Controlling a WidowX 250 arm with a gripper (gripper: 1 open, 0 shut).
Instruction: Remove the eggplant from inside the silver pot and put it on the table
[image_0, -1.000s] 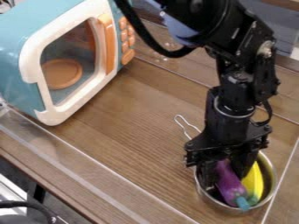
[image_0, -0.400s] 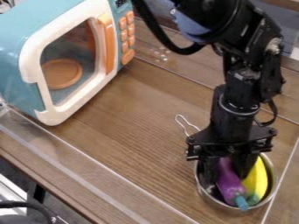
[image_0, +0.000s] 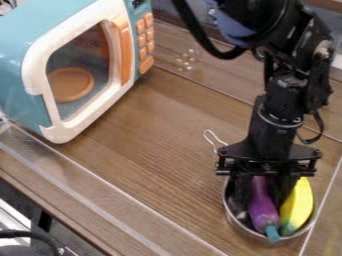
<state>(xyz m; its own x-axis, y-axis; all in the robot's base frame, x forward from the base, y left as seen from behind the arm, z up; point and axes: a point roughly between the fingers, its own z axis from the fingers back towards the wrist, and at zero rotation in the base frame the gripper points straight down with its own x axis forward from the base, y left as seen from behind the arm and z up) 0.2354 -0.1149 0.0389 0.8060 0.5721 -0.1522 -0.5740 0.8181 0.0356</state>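
The silver pot (image_0: 237, 216) stands on the table (image_0: 140, 140) at the front right, its wire loop handle (image_0: 211, 138) pointing back left. Inside it lies the purple eggplant (image_0: 262, 209), teal stem cap (image_0: 274, 233) toward the front, beside a yellow corn-like toy (image_0: 297, 203). My black gripper (image_0: 271, 183) reaches straight down into the pot. Its fingers are open around the eggplant's rear end. The eggplant still rests inside the pot.
A teal and white toy microwave (image_0: 80, 65) with an orange panel stands at the back left, its door shut. A few small clear bits (image_0: 189, 57) lie at the back. The table's front edge runs diagonally at the lower left.
The arm has shifted slightly right and risen a little in the pot. The fingers have stayed apart around the eggplant. The eggplant and yellow toy have turned a little inside the pot.
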